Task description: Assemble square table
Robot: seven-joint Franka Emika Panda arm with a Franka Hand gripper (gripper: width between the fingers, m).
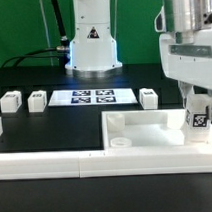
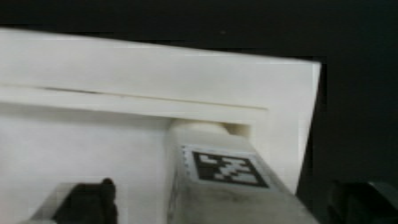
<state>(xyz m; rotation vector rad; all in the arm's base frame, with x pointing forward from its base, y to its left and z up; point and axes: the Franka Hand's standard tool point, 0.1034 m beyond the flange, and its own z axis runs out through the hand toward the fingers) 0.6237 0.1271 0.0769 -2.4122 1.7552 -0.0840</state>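
I see my claw (image 1: 197, 102) hanging low over the tabletop's corner on the exterior view's right. It is wide open and holds nothing. In the wrist view one dark finger (image 2: 80, 200) stands apart from the leg (image 2: 222, 170), with a gap between them.

That leg (image 1: 198, 118) stands upright inside that corner of the tabletop (image 1: 145, 132), close to the raised rim, and its black-and-white tag faces the exterior camera.

The tabletop is a white tray. It lies on the black desk (image 1: 45, 132) near the edge closest to the exterior camera, on the exterior view's right. It sits just beside the long white rail (image 1: 46, 162) that runs along that edge.

Three loose legs (image 1: 37, 100) sit farther back on the desk. Two are to the exterior view's left of the marker board (image 1: 94, 96) and one (image 1: 148, 97) is to its right.
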